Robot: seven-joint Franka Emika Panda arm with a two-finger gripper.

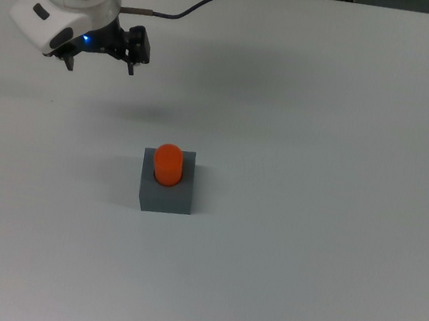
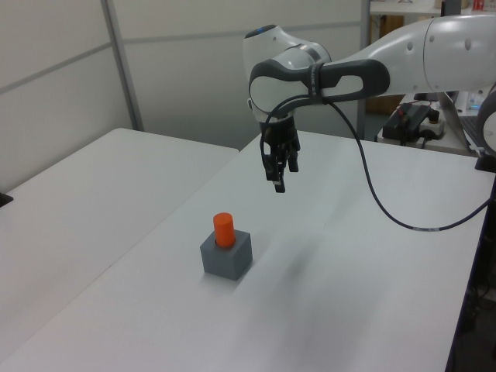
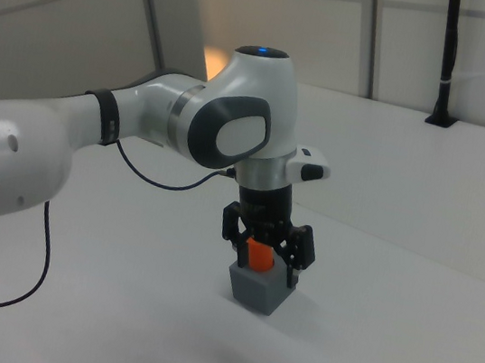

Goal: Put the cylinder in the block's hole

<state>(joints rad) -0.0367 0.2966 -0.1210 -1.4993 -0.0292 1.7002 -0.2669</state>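
The orange cylinder (image 1: 169,162) (image 2: 224,229) stands upright in the hole of the dark grey block (image 1: 167,196) (image 2: 226,257) near the middle of the table. It fills the hole, so only the rim around its base shows. My gripper (image 1: 101,68) (image 2: 284,177) hangs open and empty in the air, well apart from the block, towards the top view's upper left. From the right view, the gripper (image 3: 264,267) lines up in front of the cylinder (image 3: 258,254) and block (image 3: 258,291), its fingers framing them.
A black cable (image 1: 197,5) (image 2: 372,186) trails from the wrist across the table's far side. A second white table (image 2: 77,194) adjoins at the left view's left. Equipment stands beyond the table at the left view's upper right.
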